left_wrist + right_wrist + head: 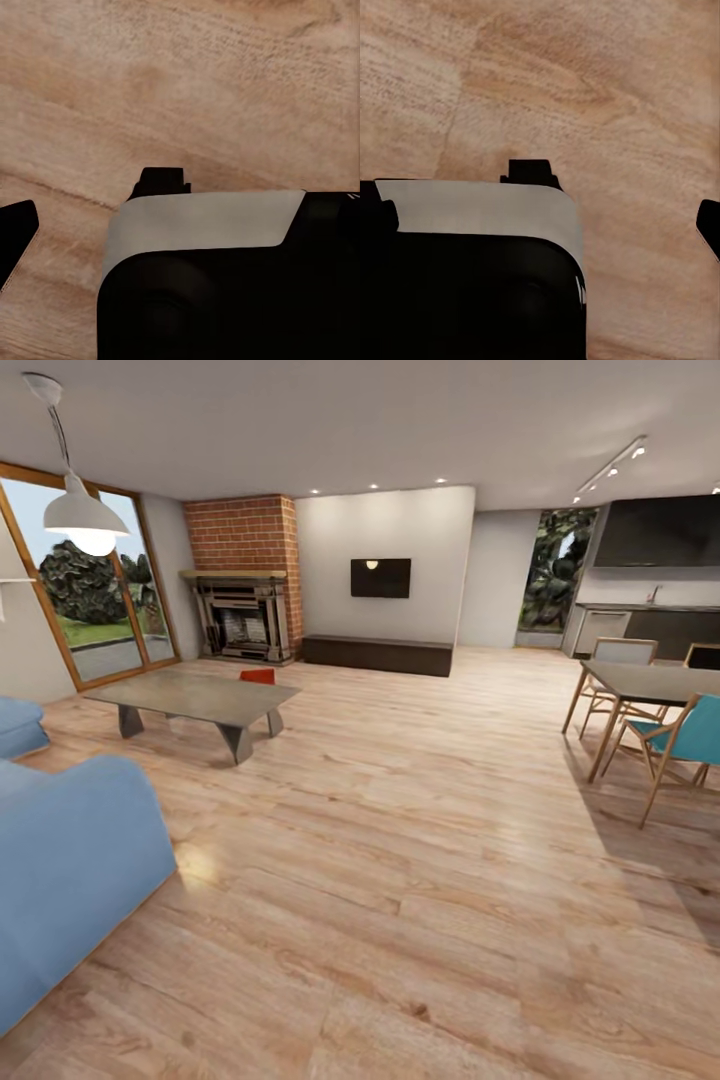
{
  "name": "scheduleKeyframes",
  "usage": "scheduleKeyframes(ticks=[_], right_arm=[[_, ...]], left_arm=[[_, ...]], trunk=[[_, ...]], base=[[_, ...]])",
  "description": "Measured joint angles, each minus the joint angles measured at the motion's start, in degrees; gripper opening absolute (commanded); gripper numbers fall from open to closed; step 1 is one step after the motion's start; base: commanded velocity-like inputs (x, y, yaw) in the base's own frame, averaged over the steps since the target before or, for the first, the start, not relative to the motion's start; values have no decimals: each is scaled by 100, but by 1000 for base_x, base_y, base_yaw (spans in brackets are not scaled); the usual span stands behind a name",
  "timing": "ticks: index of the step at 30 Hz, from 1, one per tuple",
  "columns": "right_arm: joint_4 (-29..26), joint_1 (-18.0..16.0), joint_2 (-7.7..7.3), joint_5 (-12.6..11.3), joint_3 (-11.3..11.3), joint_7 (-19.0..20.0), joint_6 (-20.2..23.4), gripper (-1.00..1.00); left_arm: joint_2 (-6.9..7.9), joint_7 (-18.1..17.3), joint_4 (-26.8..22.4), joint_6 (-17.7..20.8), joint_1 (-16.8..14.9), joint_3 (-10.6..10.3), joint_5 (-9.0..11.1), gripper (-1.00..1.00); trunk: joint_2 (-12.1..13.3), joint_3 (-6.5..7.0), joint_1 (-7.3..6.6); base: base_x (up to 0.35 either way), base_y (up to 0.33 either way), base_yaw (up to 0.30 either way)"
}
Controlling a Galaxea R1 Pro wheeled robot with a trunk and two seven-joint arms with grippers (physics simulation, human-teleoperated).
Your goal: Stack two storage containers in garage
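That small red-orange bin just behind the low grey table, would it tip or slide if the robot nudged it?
The red-orange bin is far off and partly hidden by the low grey table, so this is a guess. It looks boxy and low, so probably unlikely to tip. On the smooth light wood-plank floor it would likely slide.

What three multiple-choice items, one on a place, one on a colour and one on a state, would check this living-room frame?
1. Where does the red-orange storage container show?
A. on the dining table
B. behind the low table, towards the fireplace
C. on the sofa

2. What colour is the sofa?
A. blue
B. green
C. brown

3. What is the wall-mounted screen's state?
A. showing a picture
B. lying on the floor
C. dark, with a lamp's reflection

Answers:
1 B: it peeks out past the low table's far edge, before the brick fireplace.
2 A: its cushions are plain blue.
3 C: the screen is black with one small bright spot.
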Motion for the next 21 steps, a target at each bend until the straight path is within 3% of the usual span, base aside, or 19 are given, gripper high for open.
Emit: scheduleKeyframes(ticks=[4, 17, 21], right_arm=[[0, 0, -13, 7, 0, 0, -6, 100], [0, 1, -18, 8, 0, 0, -6, 100], [0, 0, -18, 8, 0, 0, -5, 100]], left_arm=[[0, 0, 1, 0, 0, 1, 0, 100], [0, 0, 1, 0, -1, -1, 0, 100], [0, 0, 1, 0, 0, -2, 0, 100]], trunk=[[0, 0, 0], [0, 0, 0], [0, 0, 0]], base=[[323, 0, -60], [323, 0, -213], [323, 0, -86]])
